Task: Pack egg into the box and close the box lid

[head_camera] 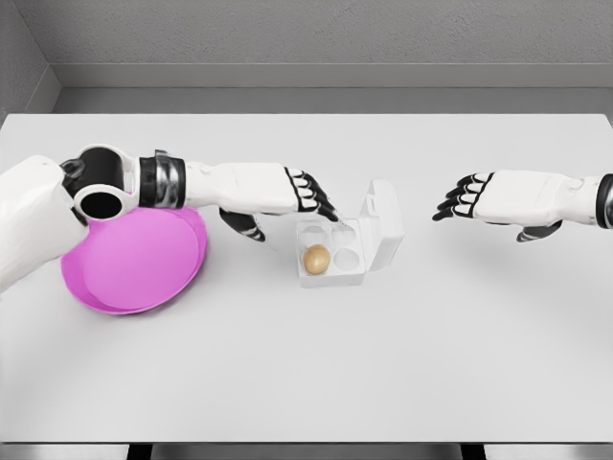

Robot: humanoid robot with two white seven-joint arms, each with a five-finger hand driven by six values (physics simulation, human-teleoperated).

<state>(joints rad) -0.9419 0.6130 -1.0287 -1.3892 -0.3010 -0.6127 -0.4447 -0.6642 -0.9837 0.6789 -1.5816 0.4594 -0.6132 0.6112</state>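
Egg (pixel 317 259) sat in the unmarked white box (pixel 330 276), lid (pixel 383 225) raised. The left hand (pixel 287 192) hovered above it with loose, empty fingers. The right hand (pixel 488 199) hung spread and empty over the tabletop (pixel 383 364).

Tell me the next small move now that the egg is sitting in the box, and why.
Probably swing the lid shut. The egg already sits in a front cell of the box, and the lid stands open at its right side. The left robot hand hovers at the box's back cells, fingers relaxed and holding nothing; the right robot hand waits open just right of the lid, likely best placed to push it.
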